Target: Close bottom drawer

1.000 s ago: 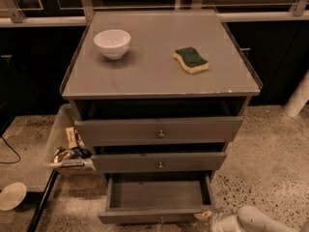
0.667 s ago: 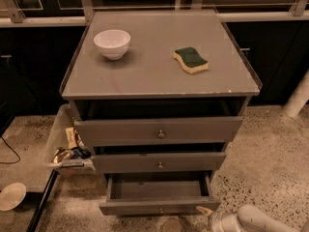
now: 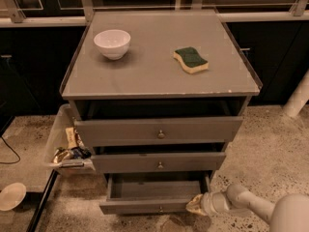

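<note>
The bottom drawer is the lowest grey front of the cabinet, with a small round knob. It stands pulled out, and its plain shallow box shows empty inside. My gripper comes in from the lower right on a white arm and sits against the right end of the drawer's front. The two drawers above, the top drawer and the middle drawer, also stand slightly out.
A white bowl and a green-and-yellow sponge lie on the cabinet top. A clear bin of snack packets stands at the cabinet's left. A white plate lies on the speckled floor at far left.
The bottom drawer has slid back in a little, with my gripper staying at its right front corner. Nothing else has moved.
</note>
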`<state>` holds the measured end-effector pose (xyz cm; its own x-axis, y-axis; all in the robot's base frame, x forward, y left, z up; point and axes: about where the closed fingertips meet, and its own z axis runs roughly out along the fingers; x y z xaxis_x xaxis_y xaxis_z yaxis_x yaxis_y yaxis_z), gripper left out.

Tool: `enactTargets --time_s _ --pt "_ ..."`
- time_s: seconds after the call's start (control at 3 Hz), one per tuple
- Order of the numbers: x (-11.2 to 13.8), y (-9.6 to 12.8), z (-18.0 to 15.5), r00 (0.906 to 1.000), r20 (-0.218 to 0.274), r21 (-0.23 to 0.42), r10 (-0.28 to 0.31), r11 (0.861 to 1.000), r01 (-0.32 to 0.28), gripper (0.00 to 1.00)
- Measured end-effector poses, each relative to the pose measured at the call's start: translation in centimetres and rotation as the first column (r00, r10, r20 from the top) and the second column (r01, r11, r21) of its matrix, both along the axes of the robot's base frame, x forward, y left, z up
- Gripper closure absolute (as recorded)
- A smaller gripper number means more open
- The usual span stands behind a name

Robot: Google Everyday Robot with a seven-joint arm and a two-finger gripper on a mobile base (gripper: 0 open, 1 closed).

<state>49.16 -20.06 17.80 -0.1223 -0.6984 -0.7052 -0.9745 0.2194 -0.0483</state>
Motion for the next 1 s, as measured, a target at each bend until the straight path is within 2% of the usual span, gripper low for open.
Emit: enactTargets --time_s 0.33,0.67,1.0 --pt "1.8 0.3 -0.1 0.9999 0.008 -0.013 0.01 1.0 -0.01 0.89" --pt "2.8 -0.1 -0.2 0.9999 0.016 -0.021 0.001 1.0 -0.001 0.66" --pt "3.2 -0.3 -0.1 0.9997 0.023 -0.024 -0.002 1.0 0.003 0.47"
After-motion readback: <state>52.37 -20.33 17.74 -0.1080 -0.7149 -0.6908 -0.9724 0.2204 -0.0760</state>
